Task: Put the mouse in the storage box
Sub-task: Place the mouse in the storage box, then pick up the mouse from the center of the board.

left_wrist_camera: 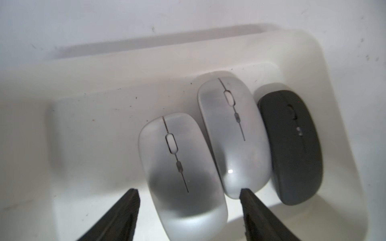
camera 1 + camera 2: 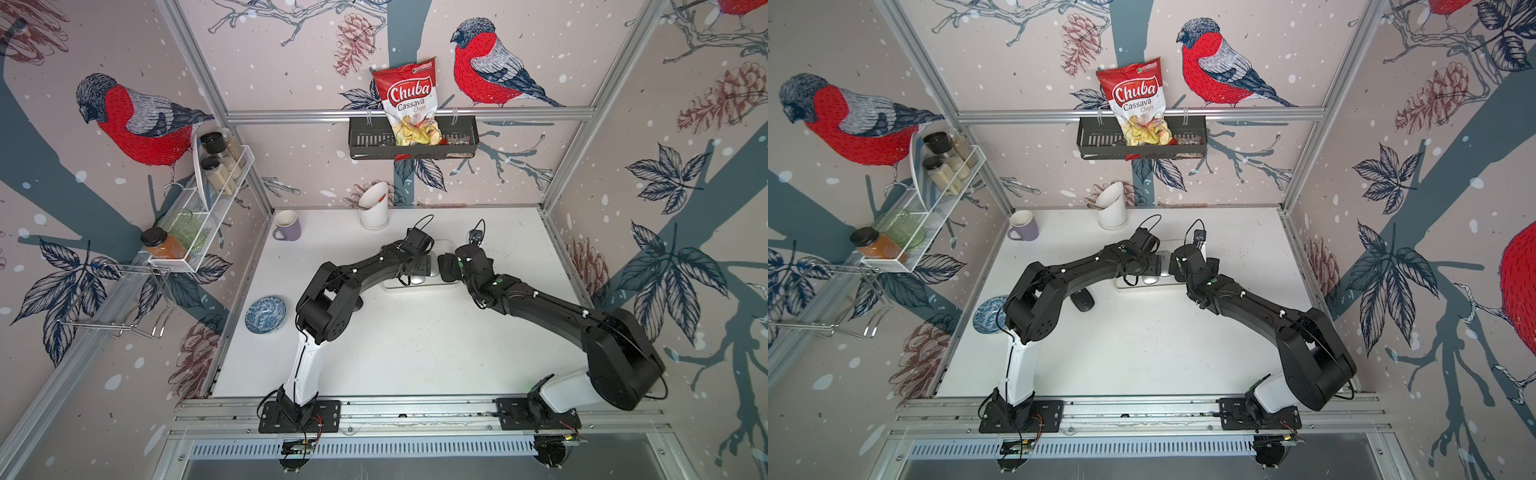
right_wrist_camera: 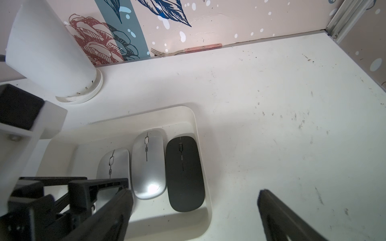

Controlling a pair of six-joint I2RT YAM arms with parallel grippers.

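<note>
The white storage box (image 1: pixel 125 68) (image 3: pixel 194 125) sits mid-table, mostly under both wrists in both top views (image 2: pixel 432 286) (image 2: pixel 1167 286). Three mice lie side by side in it. These are a silver mouse (image 1: pixel 179 167) (image 3: pixel 113 162), a second silver one (image 1: pixel 234 133) (image 3: pixel 149 162) and a black one (image 1: pixel 292 146) (image 3: pixel 184 173). My left gripper (image 1: pixel 189 191) (image 2: pixel 419 270) is open and straddles the rear of the nearest silver mouse, with a gap on each side. My right gripper (image 3: pixel 195 189) (image 2: pixel 446 266) hangs open and empty over the box's right end.
Another black mouse (image 2: pixel 1084 300) lies on the table beside the left arm. A purple mug (image 2: pixel 287 225) and a white utensil holder (image 2: pixel 374 205) stand at the back. A blue bowl (image 2: pixel 265 314) is at the left edge. A fork (image 3: pixel 188 50) lies along the back wall.
</note>
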